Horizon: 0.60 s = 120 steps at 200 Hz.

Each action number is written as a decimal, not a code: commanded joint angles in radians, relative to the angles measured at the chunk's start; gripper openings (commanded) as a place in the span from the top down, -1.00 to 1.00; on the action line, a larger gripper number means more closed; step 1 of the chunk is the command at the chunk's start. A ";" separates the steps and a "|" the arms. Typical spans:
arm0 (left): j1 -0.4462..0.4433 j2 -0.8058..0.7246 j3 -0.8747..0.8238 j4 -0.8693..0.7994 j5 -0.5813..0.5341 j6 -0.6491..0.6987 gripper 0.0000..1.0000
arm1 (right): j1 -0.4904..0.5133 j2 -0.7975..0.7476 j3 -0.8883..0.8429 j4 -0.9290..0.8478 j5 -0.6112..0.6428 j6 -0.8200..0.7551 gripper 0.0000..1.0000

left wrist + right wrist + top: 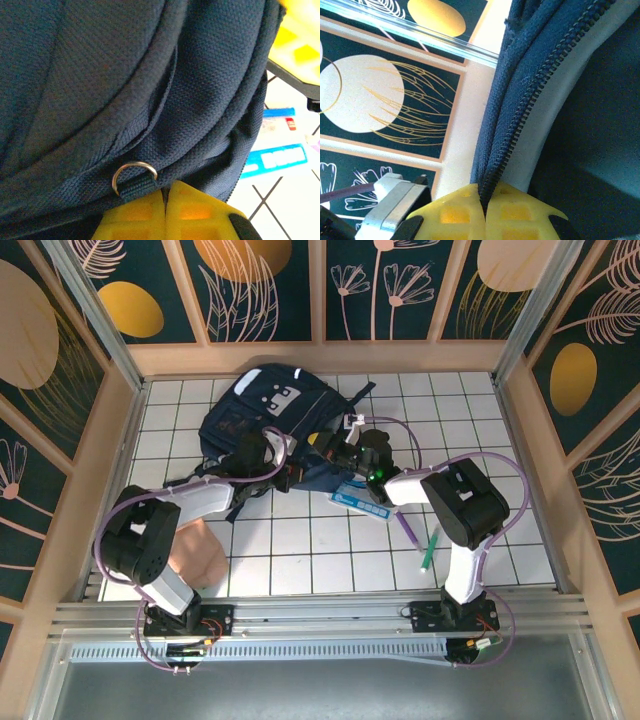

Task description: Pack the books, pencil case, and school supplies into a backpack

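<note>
Navy backpack (pixel 250 410) (white-grey patches); green pen (pixel 429 550); white tiled table (pixel 300 560); teal, gold-leafed walls (pixel 270 290).

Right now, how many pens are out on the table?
2: purple pen and green pen, side by side on the table near the right arm; others may be hidden.

Bright even light, soft shadows; wrist views sharp on backpack (pixel 100 75) weave, left wrist's top-right corner overexposed
</note>
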 commanded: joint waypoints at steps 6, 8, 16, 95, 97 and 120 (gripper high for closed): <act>0.029 -0.074 -0.034 -0.002 -0.154 0.073 1.00 | 0.006 -0.071 -0.015 0.018 -0.002 -0.011 1.00; 0.032 -0.076 -0.043 -0.001 -0.155 0.073 1.00 | 0.005 -0.073 -0.015 0.017 -0.001 -0.011 1.00; 0.050 -0.088 -0.063 0.008 -0.151 0.069 1.00 | 0.005 -0.083 -0.019 0.013 0.000 -0.011 1.00; 0.246 -0.123 -0.178 0.052 -0.272 -0.205 1.00 | -0.017 -0.170 -0.013 -0.013 0.017 -0.028 1.00; 0.251 -0.131 -0.190 0.061 -0.279 -0.218 1.00 | -0.017 -0.173 -0.013 -0.014 0.019 -0.028 1.00; 0.322 -0.204 -0.251 0.096 -0.334 -0.315 1.00 | -0.018 -0.198 0.006 -0.036 0.024 -0.041 1.00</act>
